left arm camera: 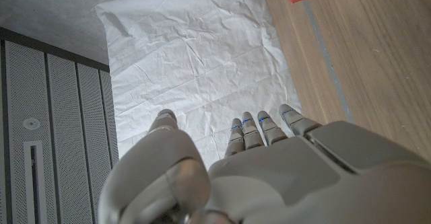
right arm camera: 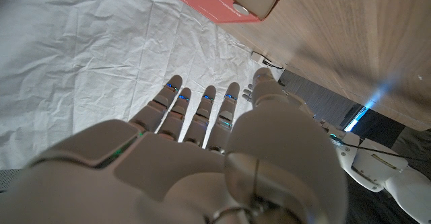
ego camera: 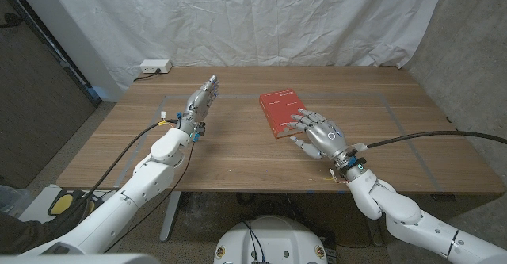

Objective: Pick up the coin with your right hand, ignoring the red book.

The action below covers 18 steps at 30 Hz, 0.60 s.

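Head view first: big wooden table (ego camera: 238,157), and the red book (ego camera: 279,109) lies a bit right of its middle. The left hand (ego camera: 202,101) stands on its edge well to the book's left, fingers straight, nothing in it (basically parked). The right hand (ego camera: 320,135) is over the book's near right corner, fingers spread and reaching onto the cover, also grasping nothing.

Now the small stuff. The right wrist view shows a little pale round thing I'd take for the coin (right arm camera: 239,9), sitting on the book's cover right by its edge, just ahead of the fingertips (right arm camera: 172,85). From the head camera I can't pick it out at all, it's too small or tucked under the fingers.

So my read is we're at the reach step: hand arrived, pinch not made yet. Next move probably calls for lowering thumb and a finger onto the coin and nipping it off the cover without dragging the book along, maybe sliding it toward the edge to get under it.
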### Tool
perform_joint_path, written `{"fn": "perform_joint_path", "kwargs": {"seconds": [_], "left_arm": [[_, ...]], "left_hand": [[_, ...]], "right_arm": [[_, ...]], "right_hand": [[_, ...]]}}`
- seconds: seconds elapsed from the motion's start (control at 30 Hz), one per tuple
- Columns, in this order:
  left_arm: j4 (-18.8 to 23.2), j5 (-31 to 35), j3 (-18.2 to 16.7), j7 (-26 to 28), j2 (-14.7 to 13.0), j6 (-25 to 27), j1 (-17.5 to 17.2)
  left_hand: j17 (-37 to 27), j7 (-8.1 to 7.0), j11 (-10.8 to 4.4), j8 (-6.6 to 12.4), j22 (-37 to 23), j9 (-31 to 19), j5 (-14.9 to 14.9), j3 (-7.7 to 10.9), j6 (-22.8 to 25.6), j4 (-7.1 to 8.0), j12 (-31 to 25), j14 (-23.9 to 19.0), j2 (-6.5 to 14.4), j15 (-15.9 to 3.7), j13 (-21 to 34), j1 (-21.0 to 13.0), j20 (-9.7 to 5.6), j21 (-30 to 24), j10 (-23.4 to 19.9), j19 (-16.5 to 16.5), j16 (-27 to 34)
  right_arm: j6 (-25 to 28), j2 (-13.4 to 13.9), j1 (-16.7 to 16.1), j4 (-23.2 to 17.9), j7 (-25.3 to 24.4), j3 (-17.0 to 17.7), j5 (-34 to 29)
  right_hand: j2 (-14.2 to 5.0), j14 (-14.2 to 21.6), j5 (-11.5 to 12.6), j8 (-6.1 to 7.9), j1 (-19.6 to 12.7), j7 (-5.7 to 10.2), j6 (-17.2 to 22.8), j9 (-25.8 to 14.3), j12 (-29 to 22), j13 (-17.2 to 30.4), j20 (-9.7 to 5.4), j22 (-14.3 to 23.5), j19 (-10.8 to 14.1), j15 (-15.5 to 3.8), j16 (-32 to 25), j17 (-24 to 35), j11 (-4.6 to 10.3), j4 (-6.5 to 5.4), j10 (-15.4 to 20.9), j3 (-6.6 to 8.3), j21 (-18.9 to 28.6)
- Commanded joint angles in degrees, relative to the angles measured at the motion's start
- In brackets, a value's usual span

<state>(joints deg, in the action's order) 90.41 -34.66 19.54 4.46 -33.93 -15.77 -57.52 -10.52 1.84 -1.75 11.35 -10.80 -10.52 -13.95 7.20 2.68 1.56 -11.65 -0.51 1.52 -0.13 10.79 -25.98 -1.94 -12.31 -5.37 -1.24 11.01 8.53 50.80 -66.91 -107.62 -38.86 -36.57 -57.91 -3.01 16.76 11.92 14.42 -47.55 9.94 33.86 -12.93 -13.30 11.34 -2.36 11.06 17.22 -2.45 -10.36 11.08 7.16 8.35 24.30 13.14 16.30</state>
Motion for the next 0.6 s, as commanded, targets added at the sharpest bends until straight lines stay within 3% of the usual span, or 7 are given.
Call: {"fn": "perform_joint_path", "kwargs": {"seconds": [0.03,0.6], "left_arm": [[1.3,0.4,-0.2,0.6,-0.4,0.3,-0.4],[1.7,0.8,-0.2,0.9,-0.6,1.1,-0.2]], "left_hand": [[-0.3,0.01,-0.18,0.07,-0.1,-0.3,0.1,-0.08,0.3,0.12,0.0,-0.4,0.6,-0.13,0.1,-0.3,-1.83,0.0,0.0,0.1,-0.1],[-0.3,0.03,-0.08,0.05,-0.1,-0.3,0.2,-0.18,0.3,0.11,0.0,-0.4,0.7,-0.09,0.1,-0.4,-1.69,0.0,0.1,0.0,-0.1]], "right_arm": [[-0.3,-0.4,3.0,2.9,0.2,-2.2,-1.2],[-0.7,-1.5,5.7,5.8,-0.5,-4.3,-0.9]], "right_hand": [[-0.32,-0.6,0.3,0.07,-0.7,0.26,0.2,-0.4,0.4,0.2,-4.32,0.4,-0.8,-4.45,-0.1,0.3,-0.04,0.05,-0.7,0.55,-0.3],[-0.74,-3.0,0.5,0.01,-1.7,0.34,-1.4,-1.1,0.8,0.7,-3.68,0.4,-3.1,-3.41,-0.1,0.7,-0.53,0.12,-2.8,0.93,-1.4]]}}
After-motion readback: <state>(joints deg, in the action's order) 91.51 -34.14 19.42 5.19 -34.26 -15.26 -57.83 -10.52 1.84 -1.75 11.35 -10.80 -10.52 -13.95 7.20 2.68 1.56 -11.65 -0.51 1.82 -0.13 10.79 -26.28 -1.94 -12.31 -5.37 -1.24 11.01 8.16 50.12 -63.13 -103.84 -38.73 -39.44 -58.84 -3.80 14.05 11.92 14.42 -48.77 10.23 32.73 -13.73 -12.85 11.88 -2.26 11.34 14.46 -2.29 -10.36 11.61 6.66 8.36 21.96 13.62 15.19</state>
